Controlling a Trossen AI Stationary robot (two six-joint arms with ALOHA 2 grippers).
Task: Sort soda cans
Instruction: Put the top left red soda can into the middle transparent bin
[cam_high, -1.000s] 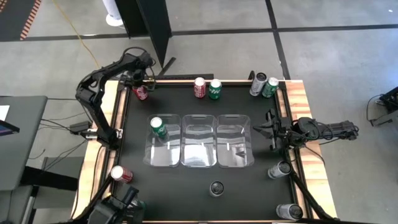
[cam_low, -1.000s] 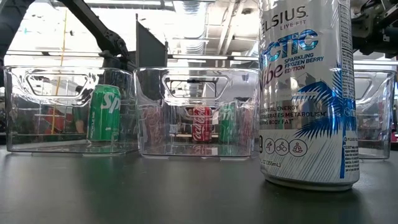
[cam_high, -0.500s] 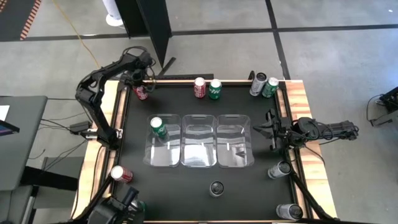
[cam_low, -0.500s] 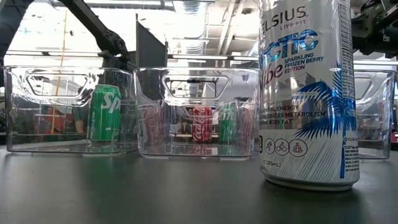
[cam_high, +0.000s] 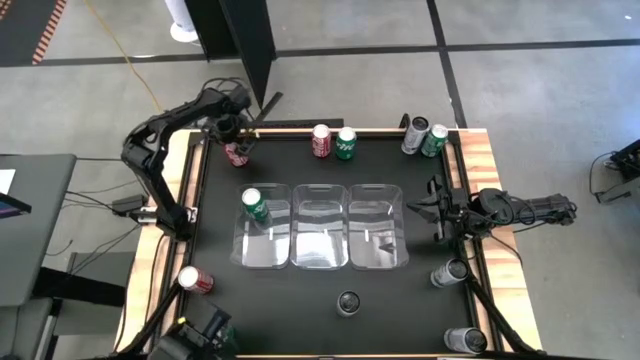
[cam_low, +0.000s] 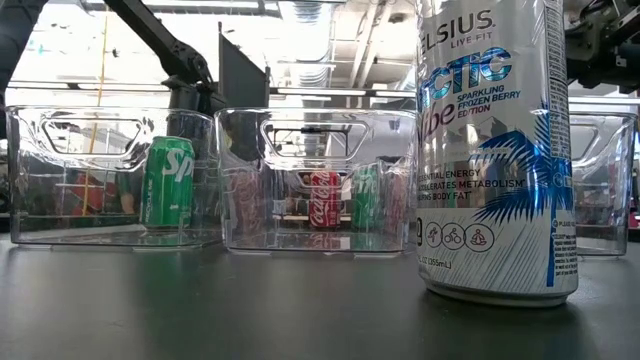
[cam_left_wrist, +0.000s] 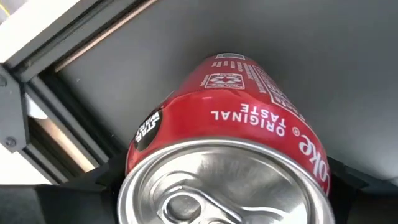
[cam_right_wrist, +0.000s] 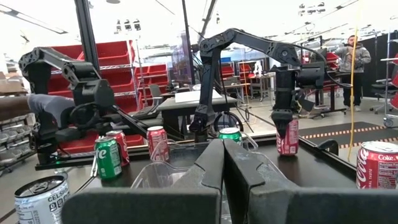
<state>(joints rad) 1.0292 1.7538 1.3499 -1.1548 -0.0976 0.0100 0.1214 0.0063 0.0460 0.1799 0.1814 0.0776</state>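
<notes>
Held can: red Coca-Cola can (cam_high: 236, 153) at the far left corner of the black tabletop (cam_high: 300, 300), well behind the left tray (cam_high: 262, 240).
Left claw (cam_high: 232, 135): gripping that red can from above.
Right claw (cam_high: 437, 209): closed on nothing, waiting just right of the three clear trays.
Done: one green Sprite can (cam_high: 255, 205) standing in the left tray.
Left: middle and right trays empty; red and green pair behind the trays, silver and green pair at far right, silver cans near right, a red can near left.
Progress: early, by judgement.
Room: grey concrete floor, red shelving, a person far off.
</notes>
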